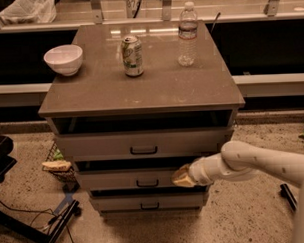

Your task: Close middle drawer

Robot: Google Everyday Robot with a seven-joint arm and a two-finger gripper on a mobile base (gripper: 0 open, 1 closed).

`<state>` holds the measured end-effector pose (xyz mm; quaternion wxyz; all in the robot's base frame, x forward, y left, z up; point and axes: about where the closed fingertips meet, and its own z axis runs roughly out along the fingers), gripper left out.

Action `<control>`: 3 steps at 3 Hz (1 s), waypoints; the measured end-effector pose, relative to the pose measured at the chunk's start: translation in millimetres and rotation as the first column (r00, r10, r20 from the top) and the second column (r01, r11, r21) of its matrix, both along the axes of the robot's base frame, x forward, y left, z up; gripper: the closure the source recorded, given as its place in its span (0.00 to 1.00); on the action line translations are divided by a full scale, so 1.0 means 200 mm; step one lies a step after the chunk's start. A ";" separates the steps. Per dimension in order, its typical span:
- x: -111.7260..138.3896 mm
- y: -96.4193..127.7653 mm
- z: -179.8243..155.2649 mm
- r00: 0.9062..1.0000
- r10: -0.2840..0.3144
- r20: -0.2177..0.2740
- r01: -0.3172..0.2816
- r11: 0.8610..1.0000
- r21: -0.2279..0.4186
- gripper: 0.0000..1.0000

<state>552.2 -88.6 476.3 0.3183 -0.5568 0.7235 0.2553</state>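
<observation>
The grey-beige cabinet has three drawers. The middle drawer (114,180) has a plain flat front and a small dark centre pull (147,183). A dark gap shows above its front. My gripper (181,176) sits at the right part of the middle drawer's front, just right of the pull, on the end of my white arm (253,162) that reaches in from the right. The top drawer (142,143) above it stands out from the cabinet, with a dark opening over it. The bottom drawer (145,202) is below.
On the cabinet top (161,88) stand a white bowl (63,59), a green can (132,55) and a water bottle (187,34). A small wire basket (57,166) sits on the floor at the left. Dark equipment and cables (25,218) lie at lower left.
</observation>
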 end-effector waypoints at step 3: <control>-0.62 -0.54 0.71 0.978 -0.208 -0.035 0.203 0.974 -0.104 1.00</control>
